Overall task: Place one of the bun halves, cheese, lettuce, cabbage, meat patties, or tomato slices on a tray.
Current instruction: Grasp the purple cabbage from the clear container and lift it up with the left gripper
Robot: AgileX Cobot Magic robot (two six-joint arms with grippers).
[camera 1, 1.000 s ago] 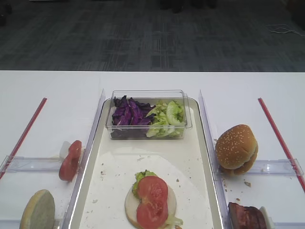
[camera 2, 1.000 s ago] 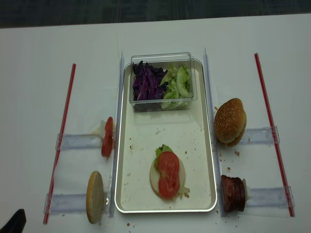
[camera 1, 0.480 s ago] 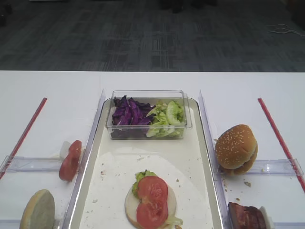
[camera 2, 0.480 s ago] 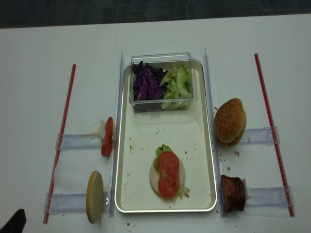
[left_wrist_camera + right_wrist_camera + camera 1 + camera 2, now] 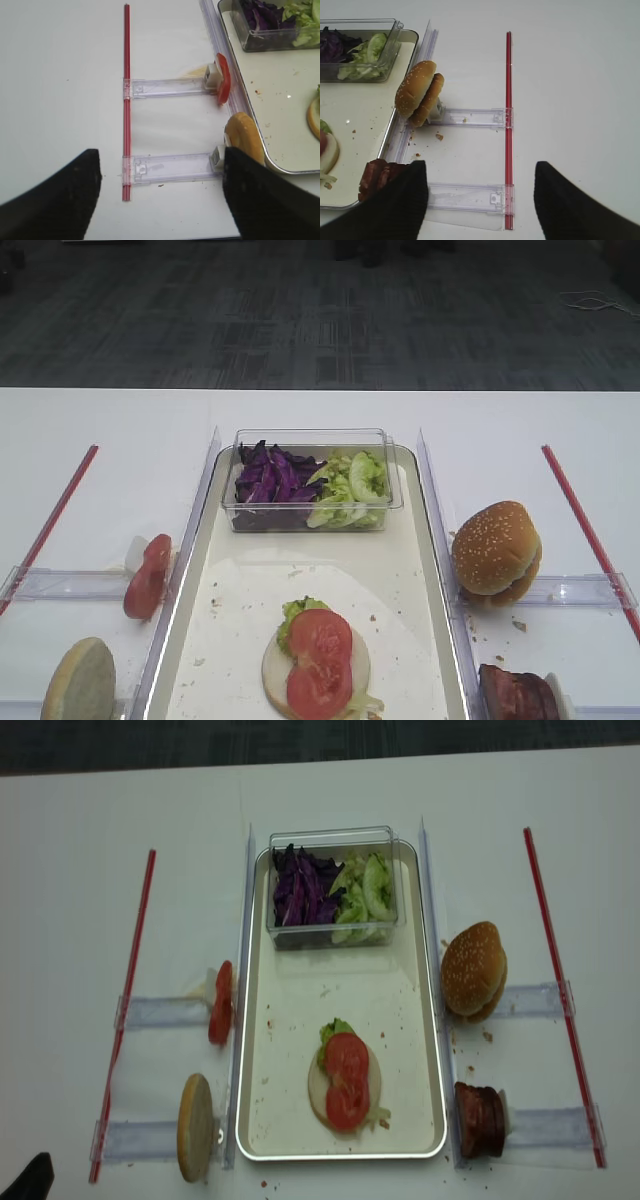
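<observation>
The cream tray holds a flat bun half topped with lettuce and two tomato slices. Left of the tray, two tomato slices and one pale bun half stand on edge. On the right are sesame bun halves and meat patties. My left gripper hangs open over the near left rail, its right finger beside the bun half. My right gripper is open and empty, its left finger beside the patties. Cheese is out of view.
A clear tub of shredded purple leaves and green leaves sits at the tray's far end. Clear plastic rails and red strips lie on the white table on both sides. Crumbs dot the tray and the table.
</observation>
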